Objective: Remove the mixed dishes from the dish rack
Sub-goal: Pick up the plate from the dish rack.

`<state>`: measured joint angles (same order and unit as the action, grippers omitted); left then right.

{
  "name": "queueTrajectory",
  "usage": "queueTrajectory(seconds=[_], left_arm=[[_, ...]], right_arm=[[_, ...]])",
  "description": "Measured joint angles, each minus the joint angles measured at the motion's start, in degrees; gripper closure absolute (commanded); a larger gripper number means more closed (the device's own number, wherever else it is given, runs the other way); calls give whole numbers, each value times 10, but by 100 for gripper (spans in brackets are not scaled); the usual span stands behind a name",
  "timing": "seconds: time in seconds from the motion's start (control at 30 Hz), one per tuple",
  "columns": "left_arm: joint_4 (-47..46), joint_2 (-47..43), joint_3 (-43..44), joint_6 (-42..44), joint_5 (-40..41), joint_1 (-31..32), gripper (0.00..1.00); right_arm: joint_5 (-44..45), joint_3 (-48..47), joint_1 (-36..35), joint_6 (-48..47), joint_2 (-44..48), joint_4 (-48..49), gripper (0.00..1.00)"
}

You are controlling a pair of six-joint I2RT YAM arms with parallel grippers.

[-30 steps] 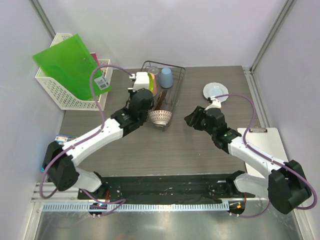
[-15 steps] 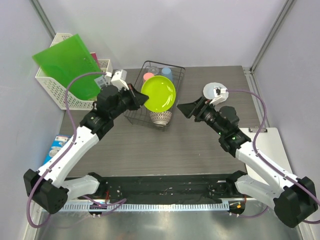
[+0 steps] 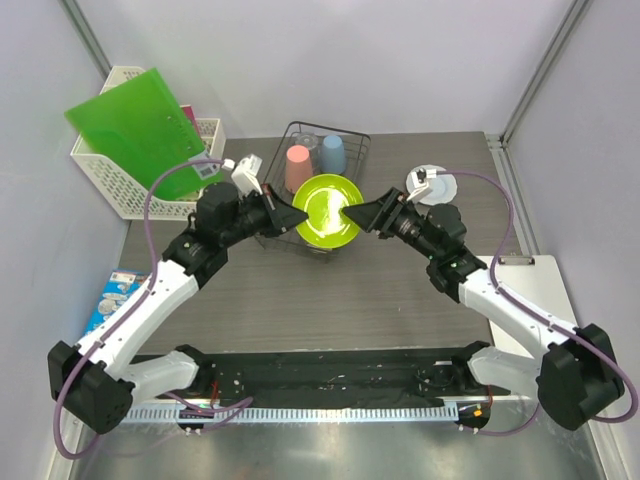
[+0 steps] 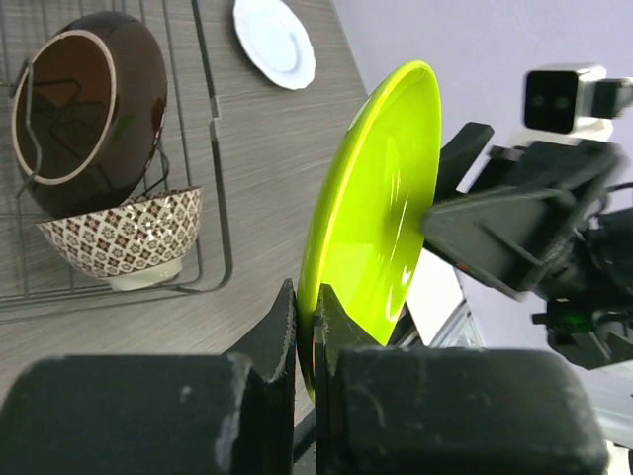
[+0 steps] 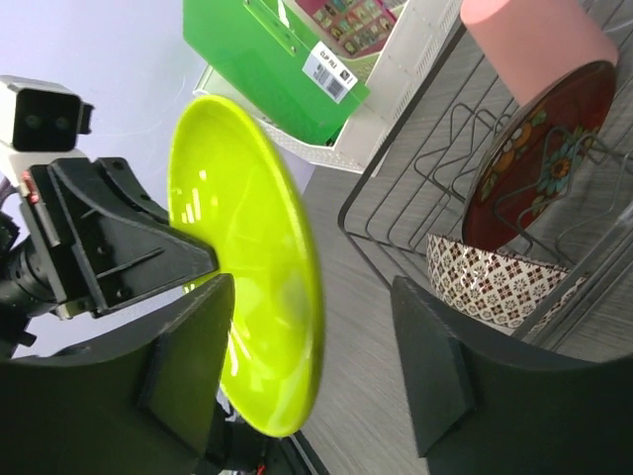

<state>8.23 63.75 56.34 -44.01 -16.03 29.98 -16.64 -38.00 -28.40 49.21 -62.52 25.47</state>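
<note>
My left gripper (image 3: 293, 215) is shut on the rim of the yellow-green plate (image 3: 328, 210) and holds it tilted in the air over the front of the black wire dish rack (image 3: 352, 150). The grip shows in the left wrist view (image 4: 309, 319), with the plate (image 4: 381, 228) seen nearly edge-on. My right gripper (image 3: 356, 213) is open, and the plate's opposite rim (image 5: 252, 267) lies between its fingers (image 5: 188, 366). The rack holds a pink cup (image 3: 298, 166), a light blue cup (image 3: 333, 154), a red patterned plate (image 5: 534, 158) and a white patterned bowl (image 5: 495, 282).
A pale white plate (image 3: 437, 184) lies on the table right of the rack. A white lattice basket (image 3: 125, 190) with a green folder (image 3: 140, 125) stands at the back left. A white board (image 3: 530, 285) lies at the right edge, and a blue packet (image 3: 118, 295) at the left.
My left gripper has swung the already lifted yellow-green plate toward the rack's front. My right gripper has moved left until its open fingers straddle the plate's rim.
</note>
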Motion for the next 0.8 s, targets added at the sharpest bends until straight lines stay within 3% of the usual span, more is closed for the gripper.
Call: queueTrajectory(seconds=[0.13,0.17,0.23,0.27,0.3,0.33,0.4,0.67,0.8], left_arm=[[-8,-9,-1,-3,-3,0,100],[-8,-10,-2,-3,-2,0,100],[-7,-11,-9,-7,-1,-2,98],[-9,-12,-10,-9,-4,-5,89],[-9,-13,-10,-10,-3,-5,54],[-7,-16,-10,-9,0,-4,32],[-2,-21,-10,1,16,-4,0],[110,-63,16,40,193,-7,0],[171,-89,15,51,272,-9,4]], right_arm=[[-20,-7,0,10,-26,8,82],[-22,-9,0,9,-28,9,98],[-30,-12,0,17,-28,11,99],[-33,-13,0,17,-28,11,99],[-32,-14,0,18,-28,9,99],[-33,-14,0,19,-27,8,99],[-23,-19,-1,8,-21,-11,99],[151,-126,7,-72,-3,-212,99],[195,-158,84,-56,-7,-249,99]])
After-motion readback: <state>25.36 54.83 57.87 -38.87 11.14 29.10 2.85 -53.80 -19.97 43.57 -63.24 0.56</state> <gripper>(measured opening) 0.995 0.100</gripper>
